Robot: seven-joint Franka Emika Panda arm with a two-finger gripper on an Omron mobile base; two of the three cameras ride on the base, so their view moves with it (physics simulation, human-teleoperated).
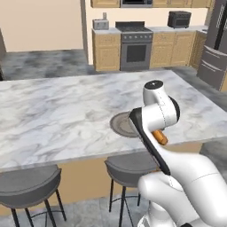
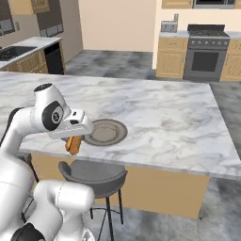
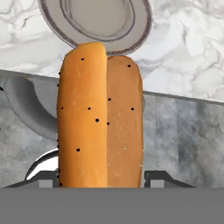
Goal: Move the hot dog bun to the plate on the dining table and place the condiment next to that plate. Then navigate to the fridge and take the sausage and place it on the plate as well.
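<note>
My gripper [image 3: 100, 179] is shut on the hot dog bun [image 3: 100, 118], an orange-brown split bun that hangs lengthwise from the fingers. The held bun [image 1: 159, 136] [image 2: 73, 144] is over the near edge of the dining table [image 1: 66, 111] [image 2: 164, 113], above a stool and just short of the plate. The round grey-brown plate [image 1: 120, 124] [image 2: 104, 132] [image 3: 52, 19] lies bare on the marble top close to that edge. The fridge [image 1: 215, 44] stands at the far right. The condiment and the sausage are out of view.
Grey stools [image 1: 29, 186] [image 1: 128, 166] [image 2: 94, 174] are tucked under the table's near edge, one directly below the bun. A stove [image 1: 135, 44] and wood cabinets line the back wall. A counter with a sink [image 2: 19, 52] runs along the left.
</note>
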